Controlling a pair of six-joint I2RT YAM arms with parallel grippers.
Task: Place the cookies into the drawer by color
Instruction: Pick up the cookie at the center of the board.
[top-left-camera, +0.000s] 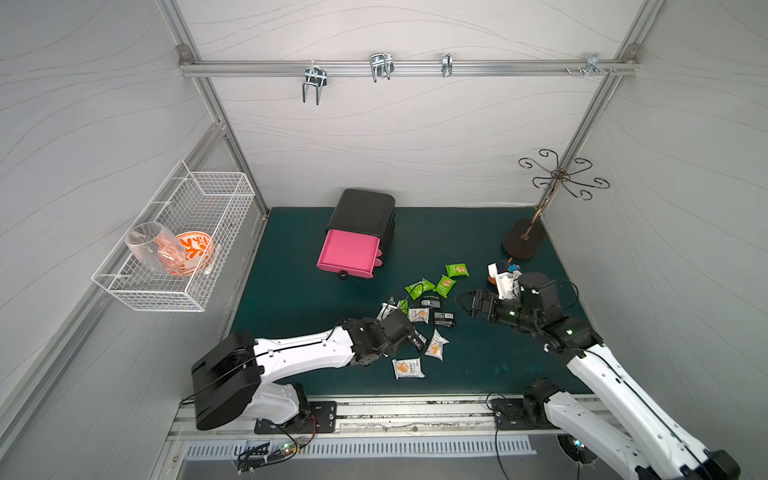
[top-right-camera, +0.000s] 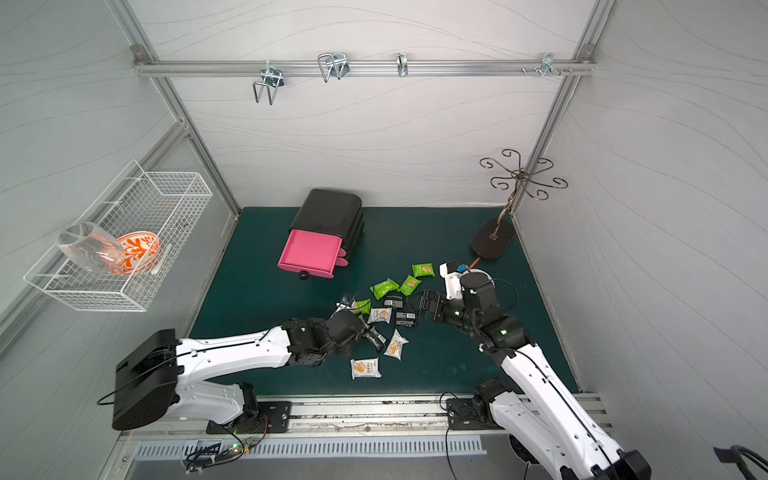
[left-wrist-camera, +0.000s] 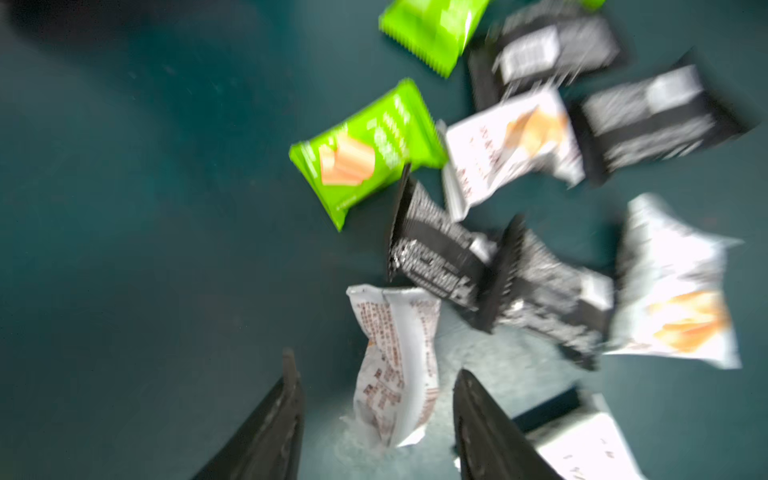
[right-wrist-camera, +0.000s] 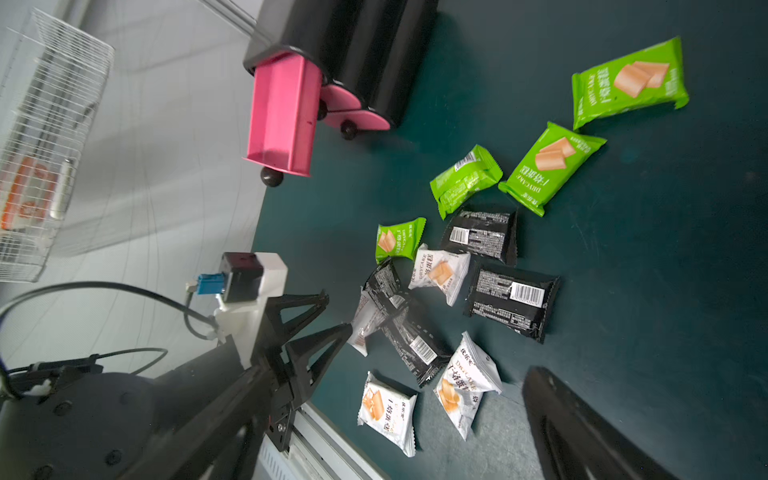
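The cookies lie in a loose heap on the green mat: green packets (top-left-camera: 445, 286), black packets (top-left-camera: 444, 319) and white packets (top-left-camera: 408, 368). The drawer cabinet (top-left-camera: 361, 212) is black, and its top pink drawer (top-left-camera: 347, 251) is pulled out and empty; the two lower ones are shut. My left gripper (left-wrist-camera: 374, 363) is down at the left edge of the heap. Its jaws stand apart on either side of a white packet (left-wrist-camera: 395, 332) that is up on edge, with a gap on both sides. My right gripper (top-left-camera: 464, 305) hovers open at the heap's right side, holding nothing.
A white wire basket (top-left-camera: 178, 249) on the left wall holds a glass and an orange bowl. A metal hook stand (top-left-camera: 523, 241) is at the back right. Behind the right arm sits a white object (top-left-camera: 494, 272). The cabinet sits at the back, left of centre.
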